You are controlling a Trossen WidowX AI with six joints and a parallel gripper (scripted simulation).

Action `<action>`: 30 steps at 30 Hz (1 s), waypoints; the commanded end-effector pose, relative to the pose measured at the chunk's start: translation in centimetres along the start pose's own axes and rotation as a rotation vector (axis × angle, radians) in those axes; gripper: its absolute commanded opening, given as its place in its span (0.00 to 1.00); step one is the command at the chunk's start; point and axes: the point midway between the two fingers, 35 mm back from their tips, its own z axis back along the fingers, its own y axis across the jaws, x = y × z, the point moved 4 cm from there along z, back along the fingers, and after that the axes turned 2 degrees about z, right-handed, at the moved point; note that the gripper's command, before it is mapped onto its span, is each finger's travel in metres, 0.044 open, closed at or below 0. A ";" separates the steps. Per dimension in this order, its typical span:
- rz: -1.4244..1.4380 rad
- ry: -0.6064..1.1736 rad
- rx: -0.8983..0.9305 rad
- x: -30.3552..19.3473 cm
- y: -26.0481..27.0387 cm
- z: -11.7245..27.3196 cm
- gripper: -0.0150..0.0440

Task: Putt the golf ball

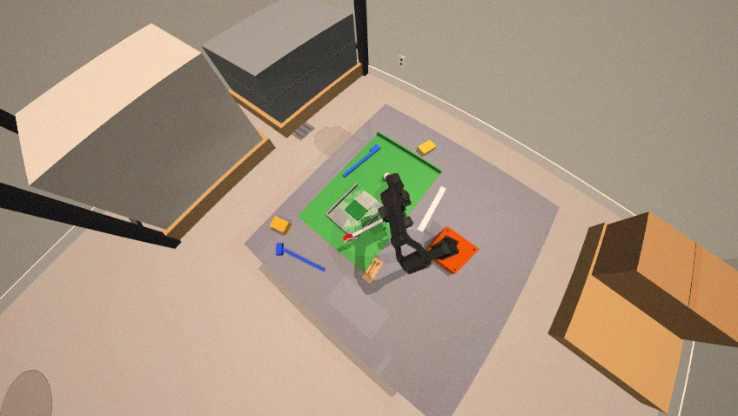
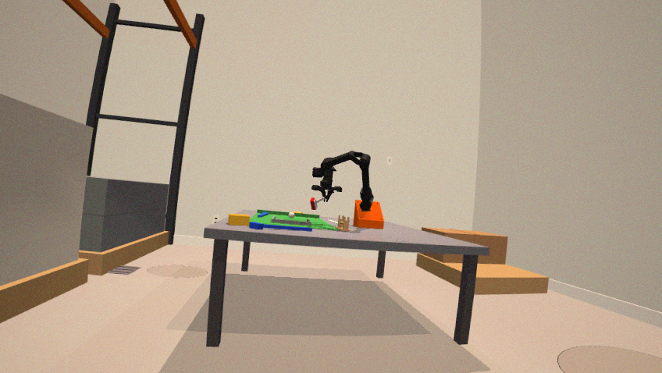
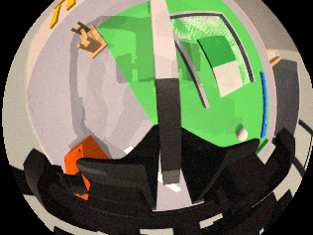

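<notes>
My gripper (image 2: 326,199) (image 3: 164,128) is shut on the dark grip of the red putter, above the green mat (image 1: 335,185). The putter, with its red head (image 1: 348,238) (image 2: 314,203) and pale shaft (image 1: 366,229) (image 3: 165,58), is off the table, its head raised over the mat's near part. The head is outside the wrist view. The white golf ball (image 1: 385,176) (image 2: 290,214) (image 3: 241,134) lies on the mat, partly hidden by the arm in the top view. The dark green square (image 1: 356,210) (image 3: 218,50) adjoins a pale ramp (image 1: 367,198) (image 3: 227,78) inside grey rails.
A wooden stand (image 1: 372,270) (image 2: 343,223) (image 3: 90,41) is at the mat's near corner. One blue putter (image 1: 361,161) lies on the mat, another (image 1: 305,259) beside it. Yellow blocks (image 1: 426,147) (image 1: 279,224) flank the mat. A white strip (image 1: 431,209) lies near my orange base (image 1: 467,249) (image 2: 369,220).
</notes>
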 end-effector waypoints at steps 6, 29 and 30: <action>-0.288 0.036 -0.038 -4.8 -3.4 1.5 0.25; -0.948 0.080 -0.097 -18.5 -7.4 3.6 0.25; -0.976 0.081 -0.098 -19.1 -7.4 3.6 0.25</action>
